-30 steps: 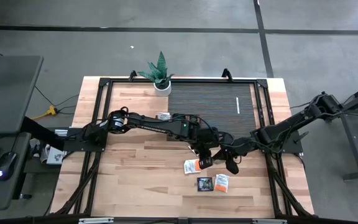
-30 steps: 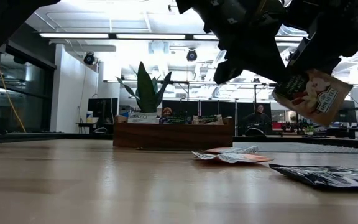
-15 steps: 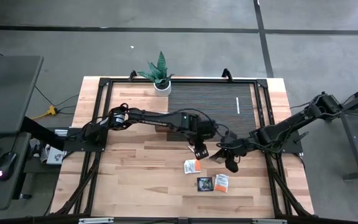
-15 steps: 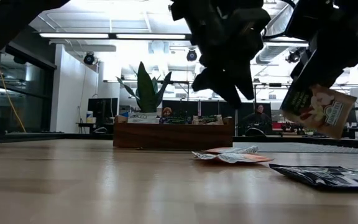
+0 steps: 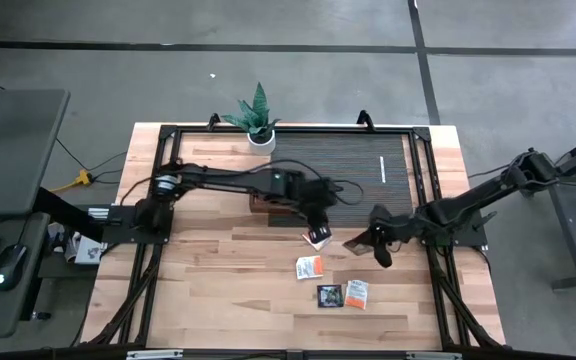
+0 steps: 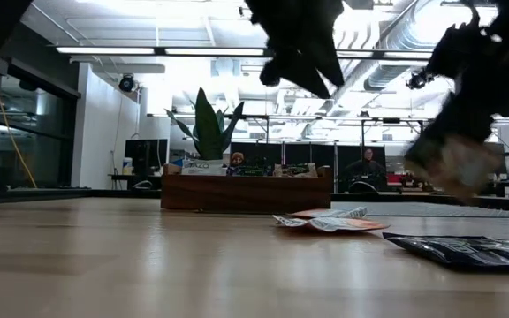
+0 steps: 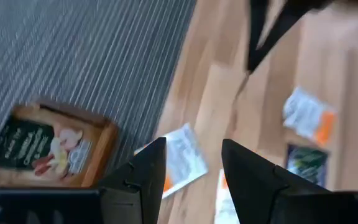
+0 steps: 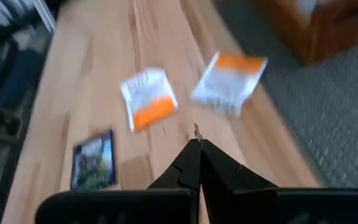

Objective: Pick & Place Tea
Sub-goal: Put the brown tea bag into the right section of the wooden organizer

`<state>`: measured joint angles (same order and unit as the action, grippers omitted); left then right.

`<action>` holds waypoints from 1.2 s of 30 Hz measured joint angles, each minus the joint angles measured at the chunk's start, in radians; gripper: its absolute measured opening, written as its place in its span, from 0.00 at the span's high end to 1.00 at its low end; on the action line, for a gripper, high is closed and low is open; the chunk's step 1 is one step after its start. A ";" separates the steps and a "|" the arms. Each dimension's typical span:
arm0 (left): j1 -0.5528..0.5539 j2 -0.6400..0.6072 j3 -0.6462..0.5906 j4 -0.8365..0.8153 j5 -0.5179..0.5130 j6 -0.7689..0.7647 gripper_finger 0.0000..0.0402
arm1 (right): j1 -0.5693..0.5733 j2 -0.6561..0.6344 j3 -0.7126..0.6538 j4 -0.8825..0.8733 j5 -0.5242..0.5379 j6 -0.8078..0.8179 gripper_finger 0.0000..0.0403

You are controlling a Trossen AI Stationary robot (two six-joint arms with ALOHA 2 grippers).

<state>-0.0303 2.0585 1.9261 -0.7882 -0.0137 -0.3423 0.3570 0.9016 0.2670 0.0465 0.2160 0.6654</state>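
Dark right claw pinching tea sachet, left claw open, empty

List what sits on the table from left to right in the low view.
Potted plant → wooden tray → white-and-orange sachet → dark sachet.

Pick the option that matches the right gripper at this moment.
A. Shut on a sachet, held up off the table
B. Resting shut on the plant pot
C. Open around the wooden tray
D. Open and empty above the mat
A: in the low view the right gripper hangs above the table with a tea sachet pinched below it, and its fingers are pressed together in the right wrist view.
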 joint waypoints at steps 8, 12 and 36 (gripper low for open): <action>-0.002 -0.310 -0.542 0.539 0.006 -0.154 0.62 | -0.117 -0.083 -0.041 0.200 0.064 -0.160 1.00; -0.005 -0.468 -0.825 0.854 0.005 -0.278 0.62 | -0.243 -0.050 -0.041 0.294 0.001 -0.223 1.00; 0.104 -0.683 -1.598 2.088 0.107 -0.497 0.62 | -0.616 0.699 0.293 0.720 -0.270 -0.195 1.00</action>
<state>0.0738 1.3750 0.3279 1.3000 0.0931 -0.8395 -0.2588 1.6004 0.5602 0.7666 -0.0539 0.4706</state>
